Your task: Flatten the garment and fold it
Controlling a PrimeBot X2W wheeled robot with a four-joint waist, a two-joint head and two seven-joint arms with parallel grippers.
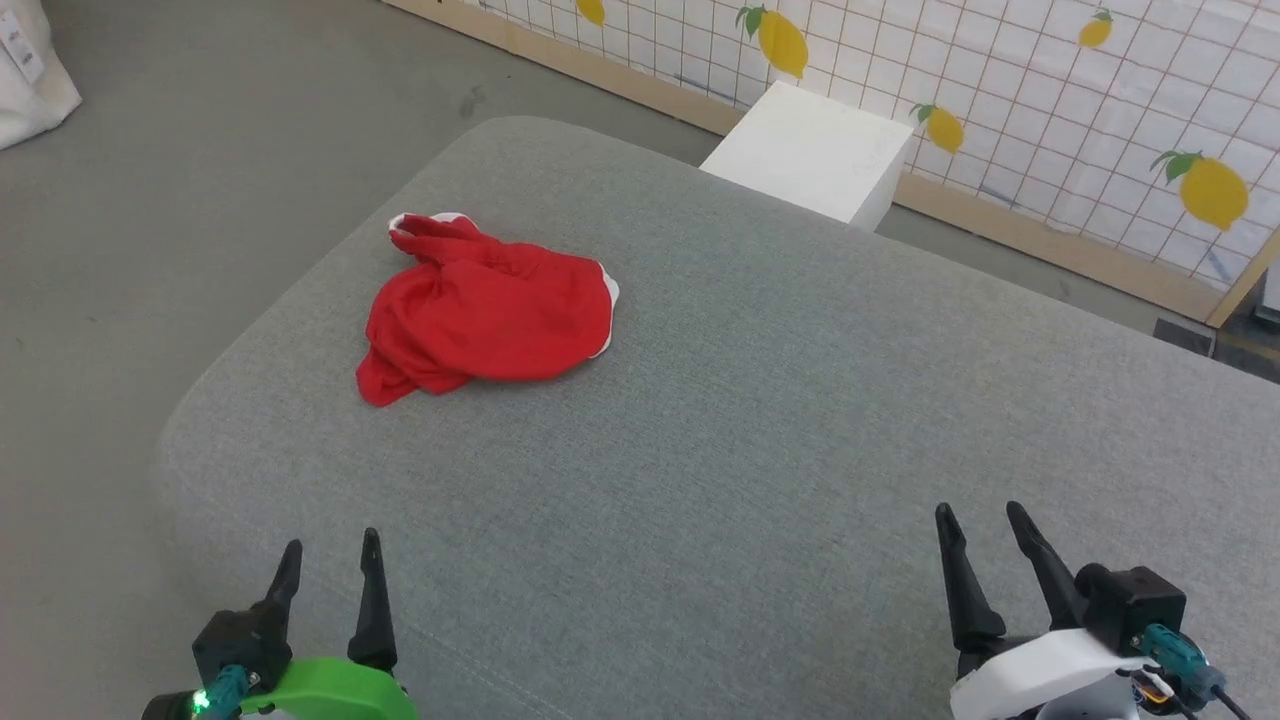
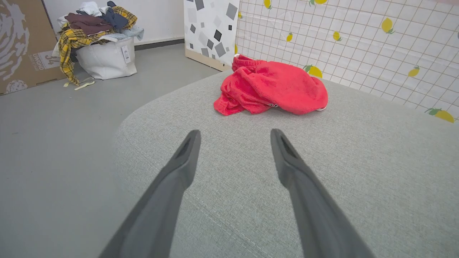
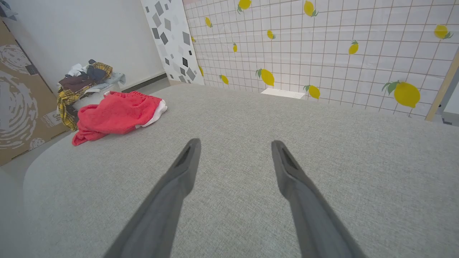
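Observation:
The garment (image 1: 487, 308), bright red shorts with white trim, lies crumpled in a heap on the far left part of a grey fabric surface (image 1: 760, 430). It also appears ahead in the left wrist view (image 2: 272, 89) and at the left in the right wrist view (image 3: 118, 115). My left gripper (image 1: 331, 556) stands open at the near left edge, well short of the shorts, nothing between its fingers. Over at the near right my right gripper (image 1: 978, 517) is open and empty too, far from the garment.
A white box (image 1: 812, 150) stands beyond the surface's far edge, against a lemon-patterned grid wall (image 1: 1050, 110). A white basket heaped with clothes (image 2: 100, 46) and a cardboard panel (image 2: 21, 43) sit on the grey floor to the left.

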